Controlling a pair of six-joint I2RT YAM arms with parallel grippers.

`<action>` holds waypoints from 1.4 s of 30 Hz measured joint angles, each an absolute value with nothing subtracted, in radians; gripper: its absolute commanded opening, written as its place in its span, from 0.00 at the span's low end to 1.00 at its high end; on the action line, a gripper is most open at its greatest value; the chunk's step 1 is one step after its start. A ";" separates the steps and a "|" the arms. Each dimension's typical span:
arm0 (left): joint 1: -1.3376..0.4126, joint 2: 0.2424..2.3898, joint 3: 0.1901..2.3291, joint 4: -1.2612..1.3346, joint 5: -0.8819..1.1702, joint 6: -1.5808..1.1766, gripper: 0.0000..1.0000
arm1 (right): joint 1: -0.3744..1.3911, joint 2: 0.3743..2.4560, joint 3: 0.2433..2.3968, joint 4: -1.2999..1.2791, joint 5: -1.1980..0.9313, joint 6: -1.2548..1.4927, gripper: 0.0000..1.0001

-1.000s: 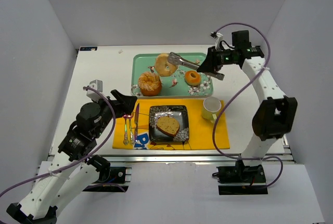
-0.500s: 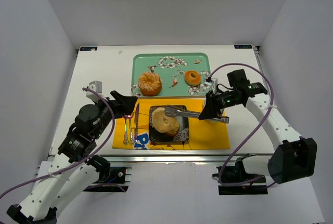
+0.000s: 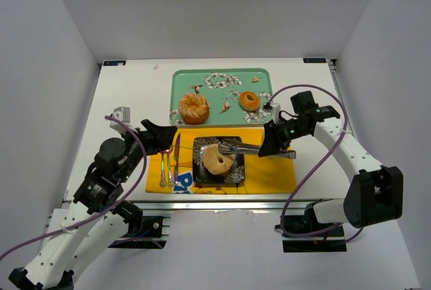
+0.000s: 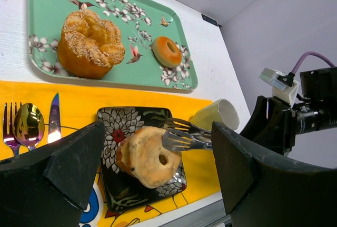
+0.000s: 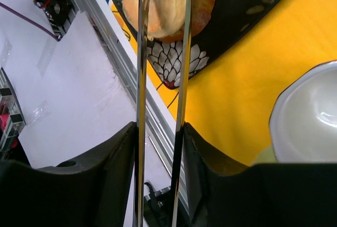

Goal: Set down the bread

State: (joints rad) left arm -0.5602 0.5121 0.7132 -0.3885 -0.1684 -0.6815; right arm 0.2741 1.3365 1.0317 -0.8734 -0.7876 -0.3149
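A pale bagel [image 3: 217, 159] lies tilted on the black flowered plate [image 3: 236, 174], on top of a darker bread slice [image 4: 121, 154]. My right gripper [image 3: 273, 140] is shut on metal tongs [image 3: 244, 147]. The tong blades straddle the bagel's upper edge, seen in the left wrist view [image 4: 181, 135] and the right wrist view [image 5: 141, 53]. I cannot tell whether they still squeeze it. The bagel also shows in the left wrist view [image 4: 150, 158] and the right wrist view [image 5: 160, 6]. My left gripper [image 3: 166, 138] is open and empty, left of the plate.
A teal tray [image 3: 222, 78] behind the plate holds a sugared bun [image 3: 193, 108] and a small doughnut [image 3: 249, 100]. A yellow placemat [image 3: 269, 172] lies under the plate. A fork, spoon and knife [image 3: 168, 162] lie left of the plate. A pale cup [image 4: 218, 115] stands right of it.
My right gripper carried the bagel in the tongs from the tray down to the black plate, where it now rests on the bread slice. The left arm barely moved.
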 measured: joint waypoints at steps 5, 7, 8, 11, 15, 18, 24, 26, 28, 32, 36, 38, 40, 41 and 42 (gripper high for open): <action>-0.560 0.502 0.713 -0.389 -0.169 -0.682 0.91 | 0.273 1.341 1.082 -0.868 -0.789 -0.322 0.49; -0.560 0.501 0.713 -0.389 -0.169 -0.682 0.91 | 0.273 1.341 1.099 -0.862 -0.789 -0.321 0.50; -0.560 0.501 0.713 -0.389 -0.168 -0.682 0.91 | 0.273 1.341 1.106 -0.859 -0.788 -0.322 0.50; -0.560 0.502 0.713 -0.390 -0.168 -0.682 0.91 | 0.272 1.341 1.123 -0.854 -0.788 -0.321 0.50; -0.560 0.505 0.713 -0.389 -0.168 -0.681 0.91 | 0.267 1.342 1.147 -0.845 -0.781 -0.321 0.48; -0.560 0.507 0.713 -0.389 -0.168 -0.681 0.91 | 0.258 1.355 1.195 -0.830 -0.754 -0.314 0.42; -0.560 0.508 0.713 -0.389 -0.168 -0.681 0.91 | 0.241 1.470 1.353 -0.712 -0.572 -0.299 0.38; -0.560 0.508 0.713 -0.389 -0.169 -0.681 0.91 | 0.241 1.534 1.407 -0.674 -0.497 -0.313 0.40; -0.560 0.506 0.713 -0.389 -0.169 -0.681 0.91 | 0.241 1.594 1.444 -0.644 -0.432 -0.336 0.42; -0.560 0.495 0.713 -0.392 -0.170 -0.682 0.91 | 0.239 1.688 1.483 -0.627 -0.337 -0.392 0.46; -0.560 0.480 0.711 -0.390 -0.176 -0.682 0.91 | 0.239 1.733 1.491 -0.629 -0.285 -0.429 0.50; -0.560 0.481 0.711 -0.390 -0.176 -0.682 0.91 | 0.237 1.740 1.491 -0.631 -0.266 -0.443 0.51; -0.560 0.482 0.710 -0.390 -0.176 -0.681 0.91 | 0.237 1.742 1.491 -0.633 -0.255 -0.456 0.51; -0.560 0.484 0.710 -0.389 -0.176 -0.681 0.91 | 0.237 1.742 1.491 -0.634 -0.252 -0.459 0.51; -0.560 0.486 0.709 -0.389 -0.176 -0.681 0.91 | 0.237 1.742 1.491 -0.635 -0.249 -0.464 0.51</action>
